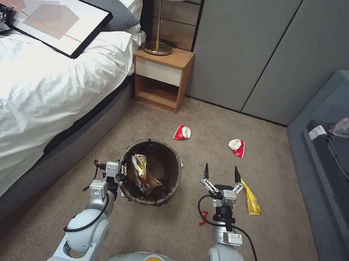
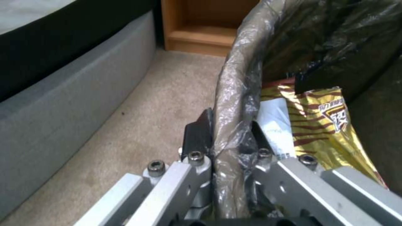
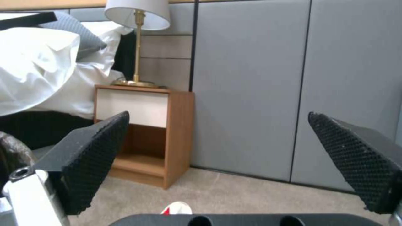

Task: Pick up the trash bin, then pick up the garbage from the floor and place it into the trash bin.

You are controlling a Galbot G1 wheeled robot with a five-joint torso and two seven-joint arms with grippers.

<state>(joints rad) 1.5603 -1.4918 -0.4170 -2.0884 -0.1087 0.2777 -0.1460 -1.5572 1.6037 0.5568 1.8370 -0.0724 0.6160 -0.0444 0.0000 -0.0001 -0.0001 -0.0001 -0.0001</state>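
Observation:
The trash bin (image 1: 174, 179), lined with a dark brown bag, is on the carpet by the bed. A gold snack bag (image 1: 139, 165) and other litter lie inside it. My left gripper (image 1: 121, 170) is shut on the bin's near-left rim (image 2: 228, 94), one finger inside and one outside. My right gripper (image 1: 221, 172) hangs open and empty to the right of the bin. Garbage lies on the floor: two red-and-white wrappers (image 1: 182, 132) (image 1: 237, 147) beyond the grippers, a yellow wrapper (image 1: 252, 200) just right of the right gripper, and a small red scrap (image 1: 203, 218) beside its wrist.
The bed (image 1: 21, 93) with a framed picture (image 1: 47, 13) runs along the left. A wooden nightstand (image 1: 161, 77) with a lamp (image 1: 160, 9) stands against the back wall. A grey sofa (image 1: 344, 144) with a plastic bag on it lines the right.

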